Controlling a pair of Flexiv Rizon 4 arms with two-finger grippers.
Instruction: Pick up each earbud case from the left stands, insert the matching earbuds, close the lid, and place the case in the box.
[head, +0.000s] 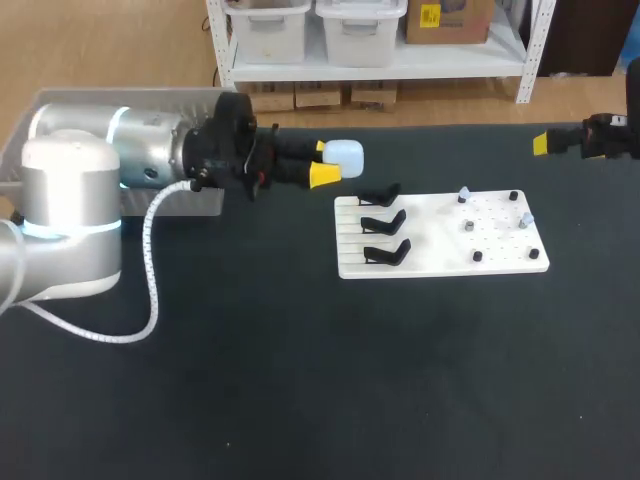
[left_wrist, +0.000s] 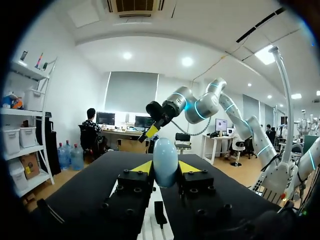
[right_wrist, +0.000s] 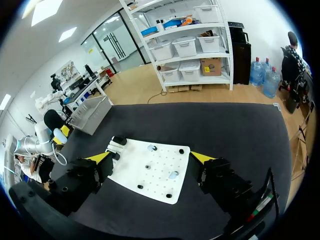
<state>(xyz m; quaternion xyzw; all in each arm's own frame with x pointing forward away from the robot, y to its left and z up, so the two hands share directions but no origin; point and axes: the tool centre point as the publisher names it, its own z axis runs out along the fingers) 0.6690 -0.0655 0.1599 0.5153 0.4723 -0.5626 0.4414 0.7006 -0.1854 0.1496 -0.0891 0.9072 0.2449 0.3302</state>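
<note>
One earbud case lifted, earbuds not yet in

Head view: the left hand (head: 324, 163) pinches the pale earbud case (head: 346, 157) over the dark surface (head: 300, 380), just left of the white board (head: 430, 250). The board's three black stands (head: 383, 222) are bare and small earbuds (head: 467, 226) sit on its right half. The right hand (head: 541, 144) hangs far right, well apart from the board. Left wrist view: the case (left_wrist: 165, 157) stands upright between both yellow tips, so the grip wants to be firm and level, with the lid side free. I cannot tell whether the lid is open. Right wrist view: the right hand (right_wrist: 150, 158) is spread wide, with the board (right_wrist: 132, 172) ahead of it. I judge it should come down squarely over one earbud (right_wrist: 173, 175) while the case is held steady near the board.
</note>
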